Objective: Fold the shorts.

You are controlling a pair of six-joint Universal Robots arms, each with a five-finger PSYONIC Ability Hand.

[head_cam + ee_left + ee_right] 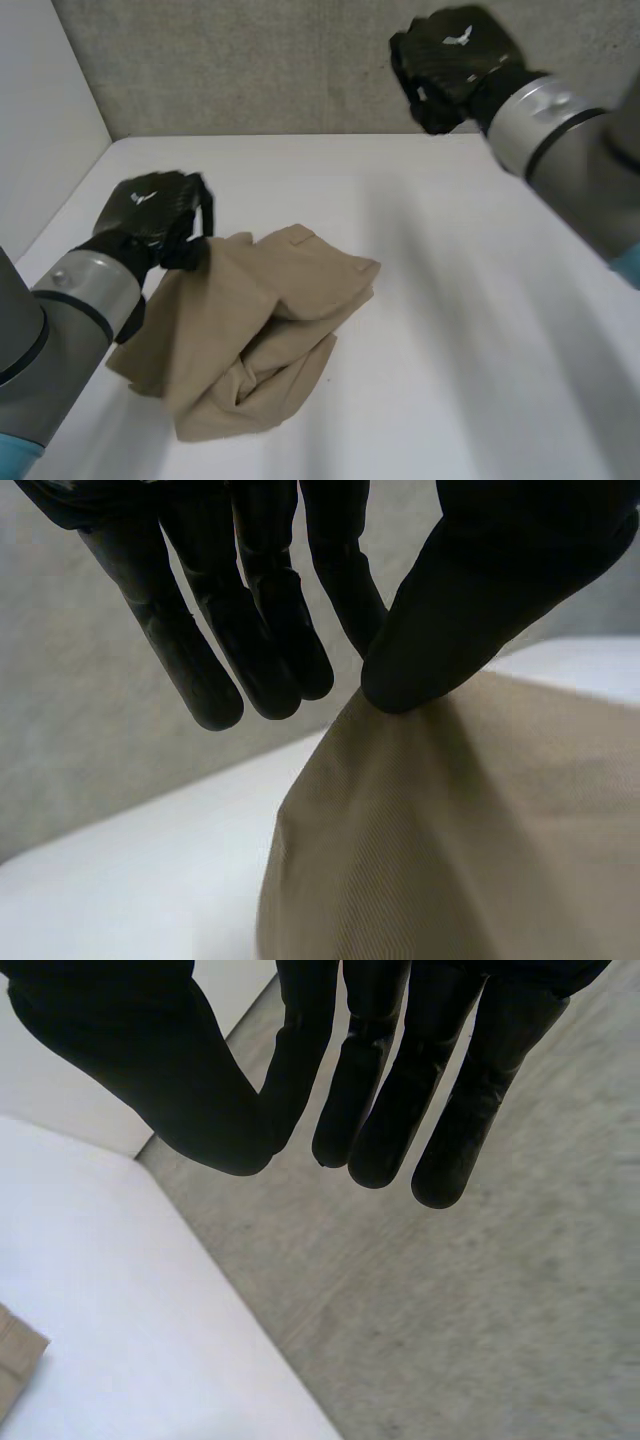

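Pinching a lifted edge of the crumpled tan shorts [260, 320] between left hand [150, 215] thumb and fingers [340, 590], on the white table [480, 330]. Got the right hand [455, 60] raised well apart, fingers straight, relaxed.

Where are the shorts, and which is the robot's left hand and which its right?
shorts [280, 300], head view, middle of the crumpled tan cloth.
left robot hand [150, 212], head view, back of the hand, pinching the shorts' edge.
right robot hand [455, 55], head view, back of the hand, open, holding nothing.
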